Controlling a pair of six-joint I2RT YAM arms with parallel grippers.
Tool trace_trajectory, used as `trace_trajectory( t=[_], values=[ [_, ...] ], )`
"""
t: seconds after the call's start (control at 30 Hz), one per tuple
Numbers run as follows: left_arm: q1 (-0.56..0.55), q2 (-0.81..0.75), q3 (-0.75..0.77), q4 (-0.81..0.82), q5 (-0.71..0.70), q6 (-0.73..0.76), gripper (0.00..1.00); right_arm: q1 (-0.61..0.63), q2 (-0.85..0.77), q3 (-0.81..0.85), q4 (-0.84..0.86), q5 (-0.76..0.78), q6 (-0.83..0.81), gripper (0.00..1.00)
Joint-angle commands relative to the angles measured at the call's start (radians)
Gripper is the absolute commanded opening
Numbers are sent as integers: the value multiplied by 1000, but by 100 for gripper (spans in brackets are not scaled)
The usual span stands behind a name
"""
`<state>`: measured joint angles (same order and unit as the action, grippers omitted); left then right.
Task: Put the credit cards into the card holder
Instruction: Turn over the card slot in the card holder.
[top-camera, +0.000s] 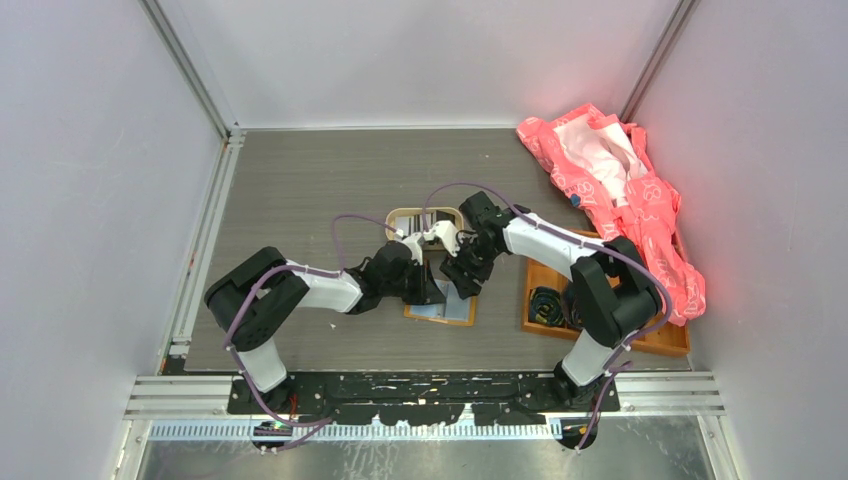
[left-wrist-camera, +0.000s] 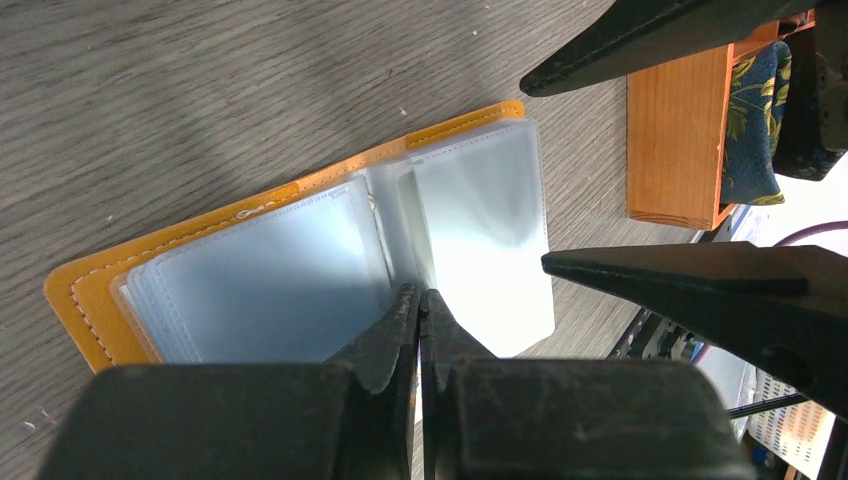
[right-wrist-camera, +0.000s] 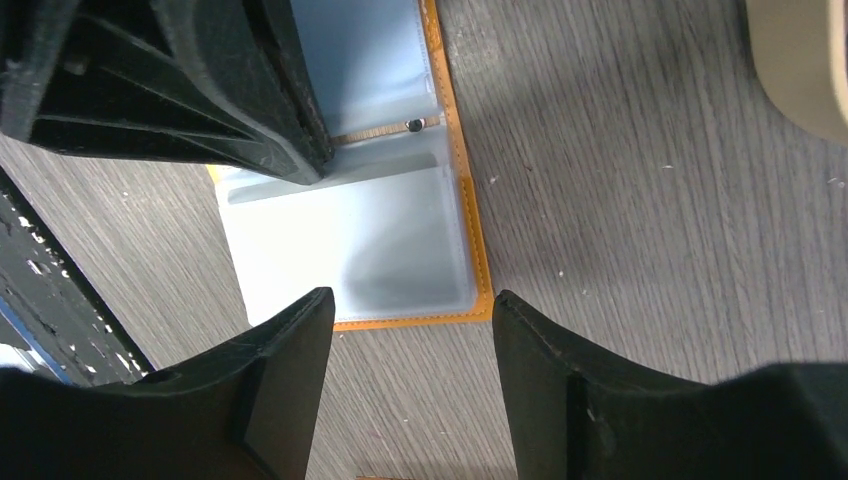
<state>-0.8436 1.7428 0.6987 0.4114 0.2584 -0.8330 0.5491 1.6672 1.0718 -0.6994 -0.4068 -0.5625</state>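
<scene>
From above, the card holder (top-camera: 452, 310) lies open on the table between the arms, the left gripper (top-camera: 435, 290) on it and the right gripper (top-camera: 463, 280) just beside. The beige tin (top-camera: 395, 215) sits just behind, and the wooden tray (top-camera: 660, 342) and pink cloth (top-camera: 620, 190) are off to the right. In the left wrist view that gripper's jaws are shut, tips on the spine among the clear sleeves; whether a sleeve is pinched I cannot tell. In the right wrist view the jaws stand partly open and empty, with the nearest sleeve straight ahead, the spine crosswise and only the left fingers in the way.
</scene>
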Motion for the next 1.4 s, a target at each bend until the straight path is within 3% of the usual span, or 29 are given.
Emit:
trace_trajectory(
  t=[0.0, 0.53, 1.37],
  values=[
    [3, -13, -11, 1, 8, 7, 3, 12, 13, 36, 11, 17, 21, 65],
    [3, -13, -11, 2, 10, 6, 3, 32, -17, 29, 14, 10, 3, 58],
    [3, -25, -5, -11, 10, 8, 4, 61, -22, 36, -5, 32, -15, 60]
  ],
)
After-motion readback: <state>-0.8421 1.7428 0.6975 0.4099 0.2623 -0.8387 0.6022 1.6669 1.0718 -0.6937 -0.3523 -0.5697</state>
